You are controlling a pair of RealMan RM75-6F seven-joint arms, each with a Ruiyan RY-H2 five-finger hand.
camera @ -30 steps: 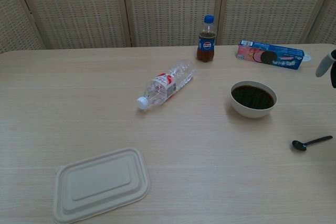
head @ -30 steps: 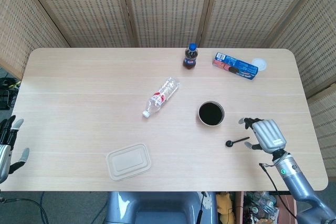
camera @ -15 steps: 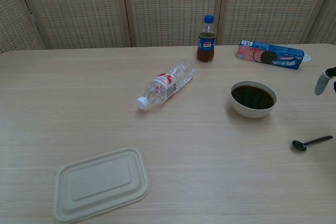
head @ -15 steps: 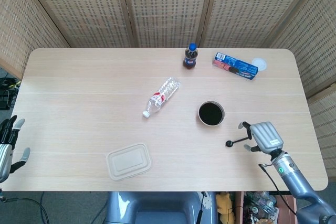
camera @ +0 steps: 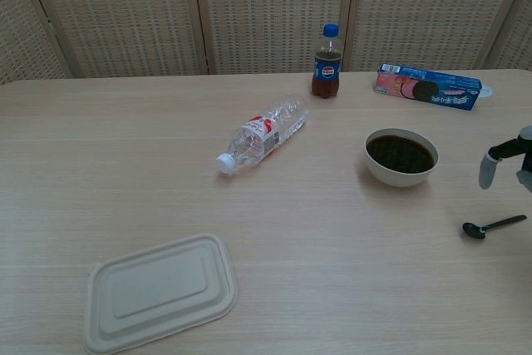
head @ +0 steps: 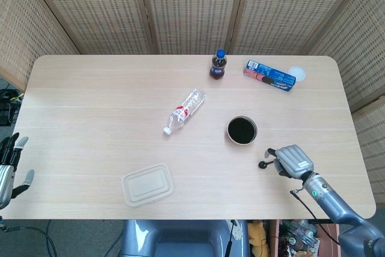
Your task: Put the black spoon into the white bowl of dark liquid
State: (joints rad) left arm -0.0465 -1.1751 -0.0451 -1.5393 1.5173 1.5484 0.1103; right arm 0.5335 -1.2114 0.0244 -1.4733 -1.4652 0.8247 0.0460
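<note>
The black spoon (camera: 493,226) lies flat on the table, right of the white bowl of dark liquid (camera: 401,156). In the head view only the spoon's bowl end (head: 262,164) shows; my right hand (head: 292,161) covers its handle from above. In the chest view one finger of that hand (camera: 489,167) hangs above the spoon, clear of it. The hand holds nothing, fingers apart. My left hand (head: 11,162) hangs open off the table's left edge, far from everything. The bowl (head: 242,130) stands just up and left of my right hand.
A clear plastic bottle (head: 184,111) lies on its side mid-table. A cola bottle (head: 218,65) and a blue biscuit packet (head: 269,75) stand at the back. A beige lidded container (head: 147,185) sits at the front left.
My right hand has moved left and lower, from beside the spoon's handle to over it. In the chest view its finger has dropped toward the spoon. Spoon and bowl stay put.
</note>
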